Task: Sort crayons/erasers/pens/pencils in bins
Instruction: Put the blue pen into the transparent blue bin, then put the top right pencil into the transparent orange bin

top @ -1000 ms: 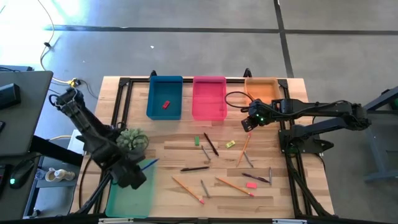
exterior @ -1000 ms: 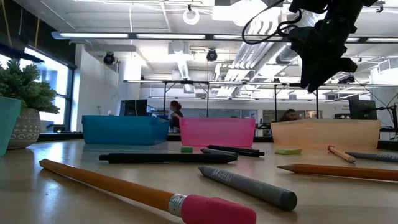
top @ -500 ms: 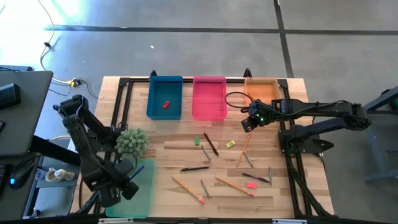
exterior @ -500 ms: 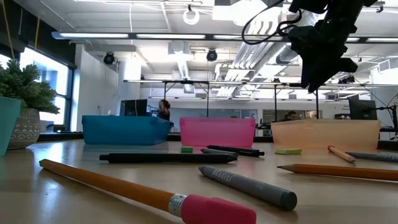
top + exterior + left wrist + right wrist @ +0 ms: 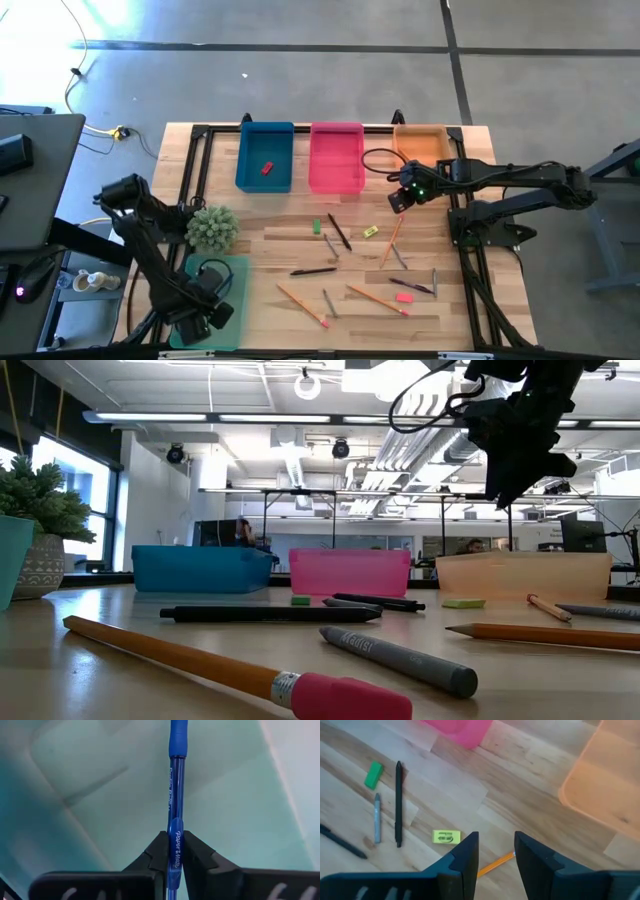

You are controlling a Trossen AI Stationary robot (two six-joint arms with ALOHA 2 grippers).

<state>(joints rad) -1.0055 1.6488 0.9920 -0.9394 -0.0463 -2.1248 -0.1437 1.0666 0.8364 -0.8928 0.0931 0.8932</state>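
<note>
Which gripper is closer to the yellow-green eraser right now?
Right. The right gripper hovers open just beyond the yellow-green eraser, near the orange bin. The left gripper is far across the table, over the green bin, holding a blue pen.

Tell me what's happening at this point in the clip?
A two-arm robot is sorting stationery into bins. The left gripper is shut on a blue pen and holds it over the light green bin at the table's near left. The right gripper hangs open above the table near the orange bin, holding nothing. Pencils, pens, crayons and erasers lie loose on the table; a red eraser sits in the blue bin.
</note>
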